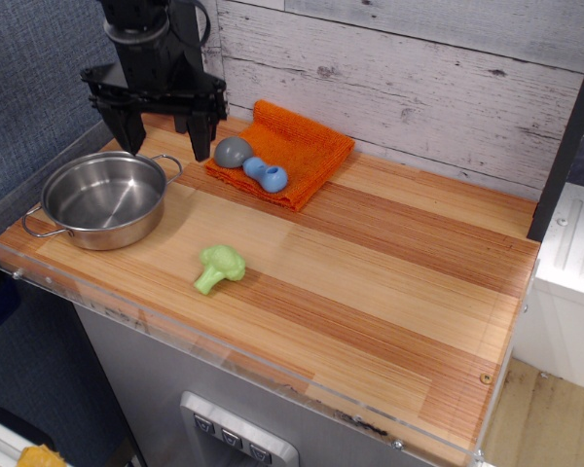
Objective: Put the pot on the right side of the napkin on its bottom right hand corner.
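The shiny steel pot [104, 199] with two wire loop handles sits at the left end of the wooden table, empty. The orange napkin [297, 151] lies at the back by the plank wall, with a grey and blue toy [250, 162] on its front left part. My black gripper [165, 146] hangs open just above the pot's far rim, its two fingers spread wide; one fingertip [200, 148] is near the pot's right handle. It holds nothing.
A green broccoli toy [220, 268] lies in front, right of the pot. A clear plastic rim [224, 360] runs along the table's front edge. A dark post [565, 126] stands at the right.
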